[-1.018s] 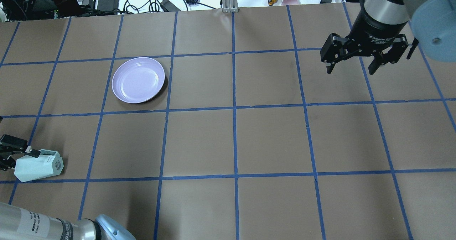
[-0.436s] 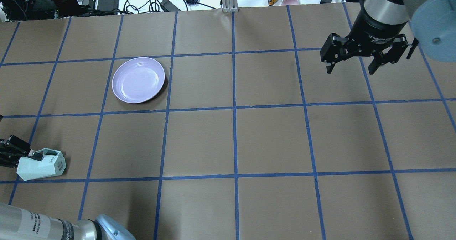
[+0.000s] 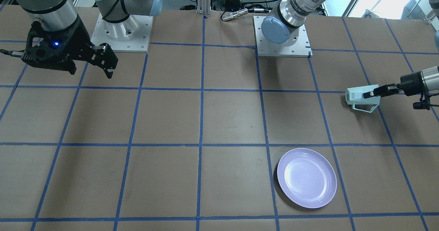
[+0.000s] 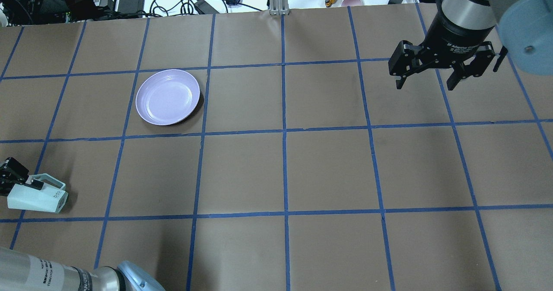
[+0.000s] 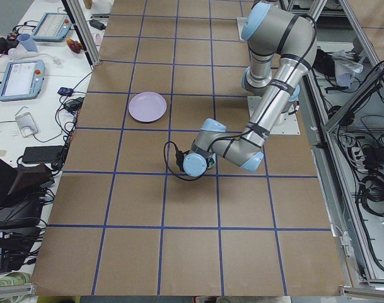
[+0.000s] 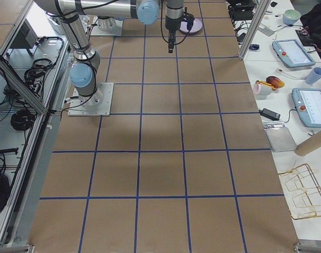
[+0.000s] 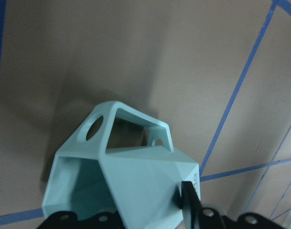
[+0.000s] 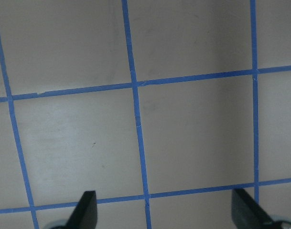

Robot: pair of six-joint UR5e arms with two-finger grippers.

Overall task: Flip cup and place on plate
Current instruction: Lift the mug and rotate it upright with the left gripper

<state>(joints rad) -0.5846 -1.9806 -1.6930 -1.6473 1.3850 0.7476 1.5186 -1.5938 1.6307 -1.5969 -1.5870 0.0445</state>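
Observation:
The pale mint cup (image 4: 36,198) is held on its side just above the table at the near left, base to the right, handle (image 4: 46,179) toward the far side. My left gripper (image 4: 32,186) is shut on its rim wall. In the front view the cup (image 3: 355,95) hangs from that gripper (image 3: 369,94), handle down. The left wrist view shows the cup (image 7: 135,176) close up with one finger (image 7: 188,202) on its outer wall. The lavender plate (image 4: 167,96) lies empty, far from the cup. My right gripper (image 4: 427,86) is open and empty above the far right.
Cables, power bricks and small items lie beyond the table's far edge (image 4: 276,10). The arm bases (image 3: 120,32) stand at the robot's side. The right wrist view shows only taped brown table (image 8: 135,119) between the open fingertips (image 8: 85,210).
My left gripper has drawn back to the left and turned the cup, so its handle now faces the far side and the base shows edge-on. The right arm has not moved.

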